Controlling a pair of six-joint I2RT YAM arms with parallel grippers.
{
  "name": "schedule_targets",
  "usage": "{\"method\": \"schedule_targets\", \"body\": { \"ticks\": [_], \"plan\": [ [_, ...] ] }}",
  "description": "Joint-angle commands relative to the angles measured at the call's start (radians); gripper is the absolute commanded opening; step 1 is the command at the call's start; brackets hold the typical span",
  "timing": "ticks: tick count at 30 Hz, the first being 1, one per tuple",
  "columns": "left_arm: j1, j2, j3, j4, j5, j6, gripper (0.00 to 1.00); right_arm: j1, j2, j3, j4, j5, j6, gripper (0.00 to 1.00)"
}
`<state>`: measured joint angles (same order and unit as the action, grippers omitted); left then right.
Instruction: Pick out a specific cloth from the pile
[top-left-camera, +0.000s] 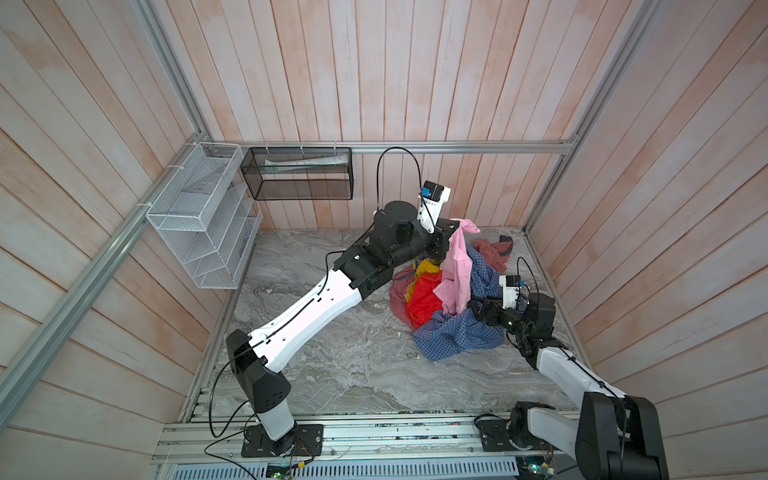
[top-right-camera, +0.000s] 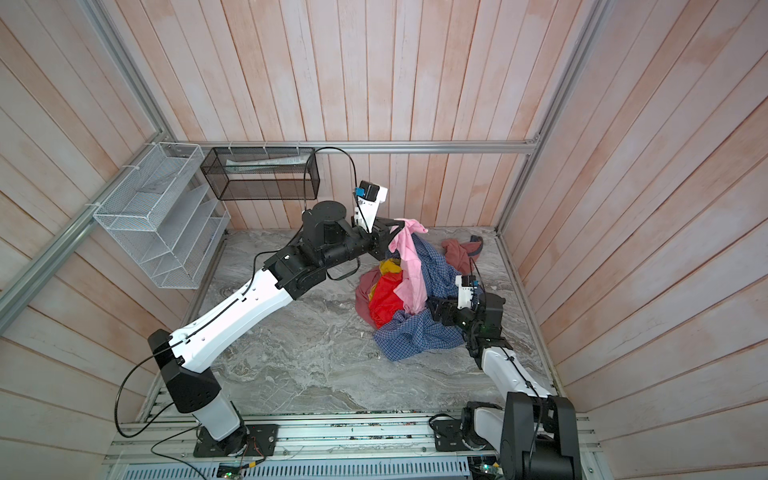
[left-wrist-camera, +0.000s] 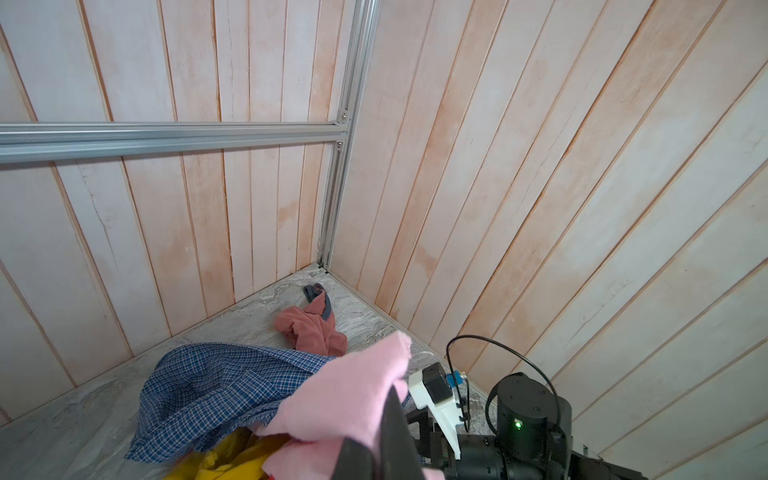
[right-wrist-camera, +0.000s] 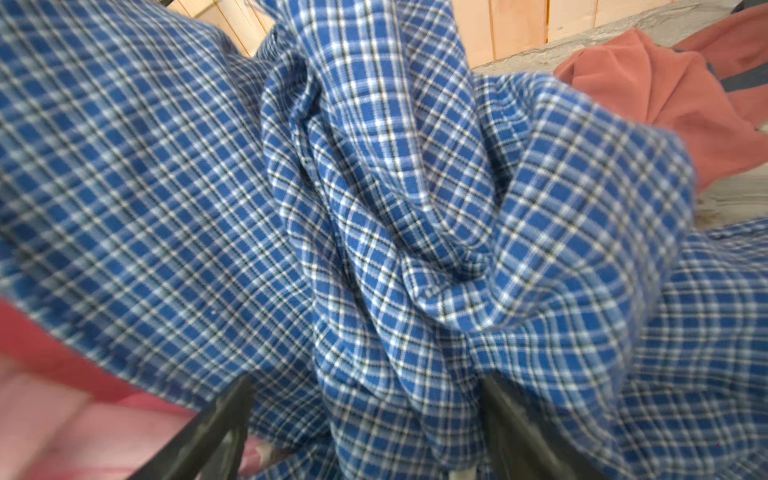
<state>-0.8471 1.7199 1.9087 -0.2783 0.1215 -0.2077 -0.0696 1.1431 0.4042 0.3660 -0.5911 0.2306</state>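
Pink cloth (top-left-camera: 457, 266) hangs toward six o'clock from the left gripper (top-left-camera: 455, 226), pinched tight; right gripper (top-left-camera: 478, 309), jaws apart, waits beside its bottom end.

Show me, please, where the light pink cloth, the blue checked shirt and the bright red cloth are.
light pink cloth (top-left-camera: 457, 266): top view, hanging middle part.
blue checked shirt (top-left-camera: 457, 336): top view, front folds.
bright red cloth (top-left-camera: 424, 305): top view, middle.

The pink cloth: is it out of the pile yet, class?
Not fully. The left gripper holds the pink cloth's top end raised, but its lower end still hangs into the pile.
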Motion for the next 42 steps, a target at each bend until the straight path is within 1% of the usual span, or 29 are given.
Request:
{"method": "schedule_targets", "body": {
  "ticks": [1, 6, 9, 15, 22, 26, 30, 34, 37, 39, 42],
  "plan": [
    [0.006, -0.031, 0.078, 0.041, -0.031, 0.036, 0.0, 0.006, 0.003, -0.011, -0.007, 0.02, -0.02, 0.87],
    [0.007, 0.002, 0.175, 0.02, -0.019, 0.035, 0.0, 0.006, 0.009, -0.013, -0.004, 0.025, -0.019, 0.87],
    [0.007, 0.025, 0.267, -0.03, -0.037, 0.055, 0.0, 0.006, 0.009, -0.014, -0.006, 0.033, -0.019, 0.87],
    [0.012, 0.096, 0.45, -0.115, -0.017, 0.06, 0.0, 0.006, 0.015, -0.01, -0.007, 0.037, -0.017, 0.87],
    [0.049, 0.141, 0.529, -0.11, 0.057, -0.027, 0.0, 0.006, 0.018, -0.001, -0.024, 0.052, -0.022, 0.87],
    [0.052, 0.154, 0.528, -0.101, 0.082, -0.042, 0.0, 0.005, 0.006, 0.001, -0.027, 0.052, -0.022, 0.87],
    [0.055, 0.157, 0.5, -0.114, 0.077, -0.046, 0.0, 0.005, -0.01, 0.008, -0.033, 0.06, -0.021, 0.88],
    [0.095, 0.149, 0.389, -0.13, 0.059, -0.116, 0.0, 0.007, -0.038, 0.034, -0.063, 0.083, -0.017, 0.91],
    [0.118, 0.152, 0.315, -0.14, 0.058, -0.165, 0.0, 0.005, -0.071, 0.054, -0.089, 0.129, -0.005, 0.92],
    [0.127, 0.158, 0.277, -0.15, 0.036, -0.179, 0.0, 0.005, -0.094, 0.074, -0.11, 0.151, -0.007, 0.93],
    [0.147, 0.159, 0.213, -0.157, -0.003, -0.206, 0.0, 0.007, -0.113, 0.103, -0.146, 0.155, -0.012, 0.94]
  ]
}}
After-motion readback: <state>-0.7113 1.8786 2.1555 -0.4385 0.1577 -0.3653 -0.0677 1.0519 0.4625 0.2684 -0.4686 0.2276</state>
